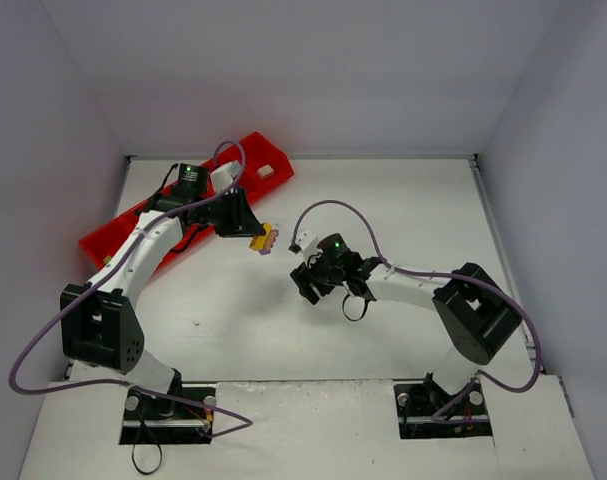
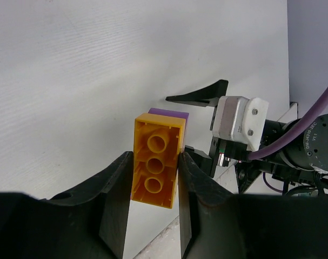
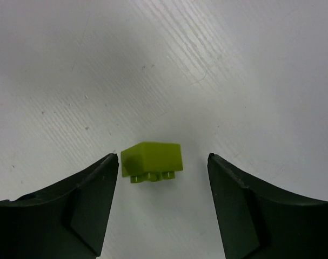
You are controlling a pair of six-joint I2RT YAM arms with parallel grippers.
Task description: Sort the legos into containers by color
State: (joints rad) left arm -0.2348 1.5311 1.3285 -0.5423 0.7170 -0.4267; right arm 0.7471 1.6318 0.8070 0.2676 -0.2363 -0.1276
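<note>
My left gripper [image 2: 155, 178] is shut on a yellow-orange brick [image 2: 155, 162] with a purple brick [image 2: 172, 114] stuck to its far end. In the top view the pair [image 1: 262, 240] hangs above the table right of the red tray [image 1: 108, 240]. My right gripper [image 3: 162, 162] is open, its fingers on either side of a lime green brick [image 3: 153, 161] that lies on the table, studs toward the bottom of the picture, closer to the left finger. In the top view the right gripper [image 1: 318, 285] is at the table's middle and hides that brick.
The red tray lies slanted at the back left, partly hidden by my left arm; a white brick [image 1: 266, 171] sits in its far compartment. The right arm's wrist and purple cable [image 2: 315, 124] show in the left wrist view.
</note>
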